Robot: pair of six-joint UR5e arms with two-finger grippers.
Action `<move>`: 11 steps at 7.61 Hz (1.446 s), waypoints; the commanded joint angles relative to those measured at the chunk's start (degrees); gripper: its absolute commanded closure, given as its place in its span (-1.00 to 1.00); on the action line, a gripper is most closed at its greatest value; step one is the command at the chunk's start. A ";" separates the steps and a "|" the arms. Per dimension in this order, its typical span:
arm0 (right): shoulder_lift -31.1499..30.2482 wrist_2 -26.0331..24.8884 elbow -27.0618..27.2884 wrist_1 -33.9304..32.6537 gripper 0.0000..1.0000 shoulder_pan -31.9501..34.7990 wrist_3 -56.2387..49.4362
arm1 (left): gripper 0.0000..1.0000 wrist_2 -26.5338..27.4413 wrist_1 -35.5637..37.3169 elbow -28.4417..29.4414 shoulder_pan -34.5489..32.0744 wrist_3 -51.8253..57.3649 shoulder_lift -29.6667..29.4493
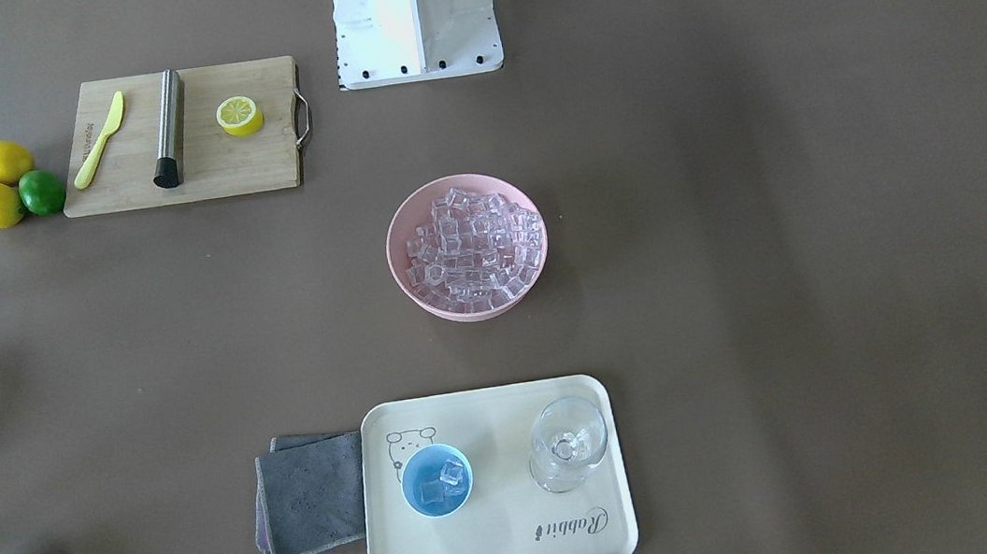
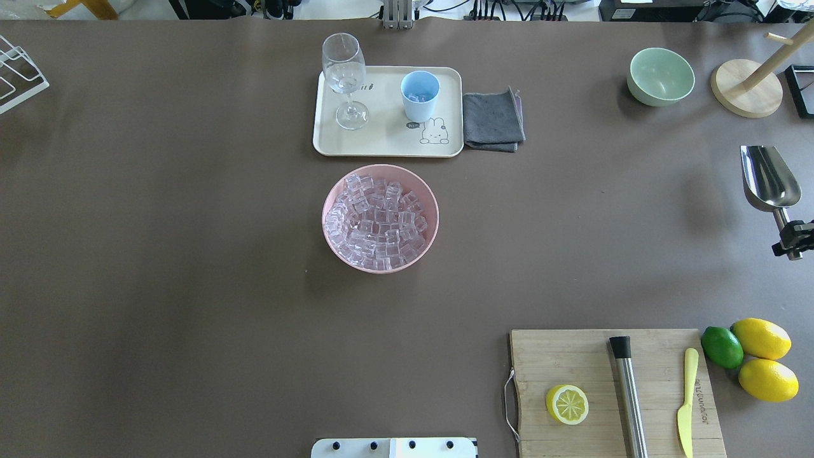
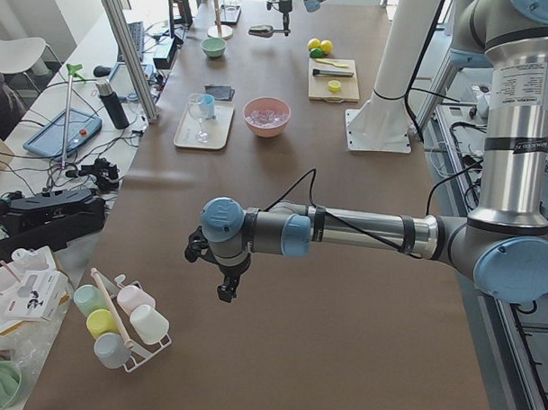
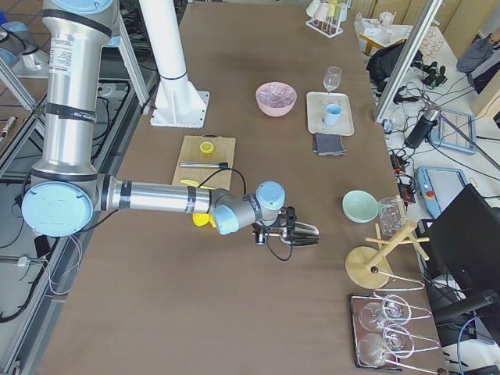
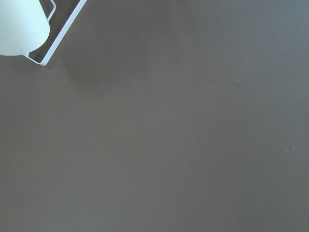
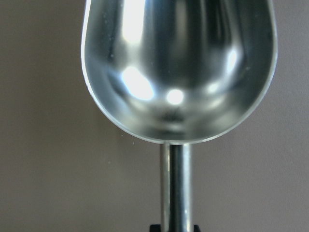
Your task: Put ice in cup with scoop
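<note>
On the robot's left, you find the left gripper [image 3: 226, 291] hanging fingers-down over bare brown table [image 3: 341, 351], near a white rack [image 3: 161, 345] of pastel mugs. Only the side camera catches it, with hold of nothing, so you cannot tell how far its fingers are parted. Its wrist camera gives you tabletop and one corner of that rack.

Toward the middle, you come to a cream tray [image 2: 381, 145] at the table's far edge. A clear stemmed glass [image 2: 344, 70] stands upright on its left half. The cup [image 2: 420, 111] stands upright on its right half, with a few cubes of ice [image 2: 418, 97] inside. Just on the robot's side of the tray sits a pink bowl [image 2: 436, 219], heaped with more cubes. A folded grey cloth [image 2: 493, 121] lies right against the tray's right edge.

Further right you pass a pale green bowl [image 2: 660, 76] and a wooden stand [image 2: 745, 92]. Close to the robot, a cutting board [image 2: 572, 356] carries a lemon half [image 2: 566, 404], a steel cylinder [image 2: 628, 394] and a yellow knife [image 2: 687, 401]. A lime [image 2: 722, 346] and two lemons [image 2: 761, 338] huddle just off its right corner.

At the far right edge, you see the right gripper [image 2: 788, 238] clamped on the handle of the scoop [image 2: 768, 178], well apart from both bowl and cup. The trough points away from the robot, open side up, and the wrist camera shows you bare shiny metal.
</note>
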 commanded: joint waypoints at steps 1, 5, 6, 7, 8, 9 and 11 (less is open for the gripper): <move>-0.57 0.24 -0.12 -0.06 1.00 -0.45 -0.86 | -0.98 0.00 -0.06 -0.03 0.05 0.00 -0.03; -0.22 0.33 0.05 -3.92 -0.16 -0.45 -1.56 | -0.98 0.00 -0.06 -0.02 0.05 -0.09 -0.03; -0.48 0.33 0.49 -3.84 -0.85 -0.37 -1.56 | -0.98 0.00 -0.06 -0.03 0.05 -0.09 -0.03; -1.18 0.42 1.80 -4.01 -1.00 -0.28 -2.78 | -0.98 0.00 -0.06 -0.03 0.05 -0.09 -0.03; -1.97 0.59 3.55 -4.71 -1.00 -0.02 -3.40 | -0.98 0.00 -0.06 -0.03 0.05 -0.09 -0.03; -2.76 0.51 5.05 -6.98 -1.00 1.81 -7.76 | -0.98 0.00 -0.06 -0.03 0.05 -0.09 -0.03; -2.34 0.59 7.78 -22.46 -1.00 12.49 -27.02 | -0.98 0.00 -0.06 -0.03 0.05 -0.09 -0.03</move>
